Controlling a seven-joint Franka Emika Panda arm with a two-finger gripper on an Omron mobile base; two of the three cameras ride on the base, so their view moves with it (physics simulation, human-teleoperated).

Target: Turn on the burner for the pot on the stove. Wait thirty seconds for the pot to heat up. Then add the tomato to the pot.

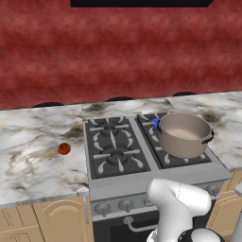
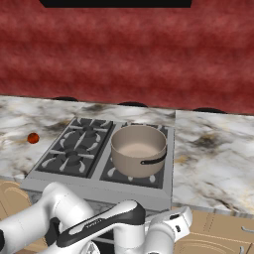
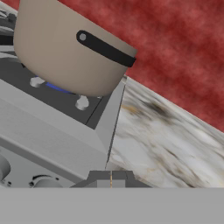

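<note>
The tool point(image 3: 111, 178) sits low in front of the stove point(image 1: 142, 182), near its right front corner, with its two dark tips pressed together and nothing between them. Its fingertips poke up at the bottom of the hand view, just short of the stove's grey front edge.

Up and ahead of the tool stands the pot point(image 3: 70, 52), on the right side of the cooktop. A dark handle point(image 3: 105, 49) on its side faces the tool. From the base views the pot point(image 1: 184, 134) is upright and its pale inside looks empty. Under it, just ahead of the tool, a thin blue glow marks the burner point(image 3: 57, 87); in the left base view the same blue shows at the pot's far left edge point(image 1: 155, 124). The two left burners point(image 1: 113, 144) look dark, with no flame.

The tomato point(image 1: 64, 149) lies well off to the tool's left, on the marbled tabletop point(image 1: 33, 160) beyond the stove's left edge, apart from everything else. In the right base view it point(image 2: 33, 138) is a small red ball near the left edge.

More tabletop point(image 3: 166, 140) runs to the tool's right, back to a red wall point(image 2: 129, 59). A row of knobs point(image 1: 125, 205) lines the stove front.
</note>
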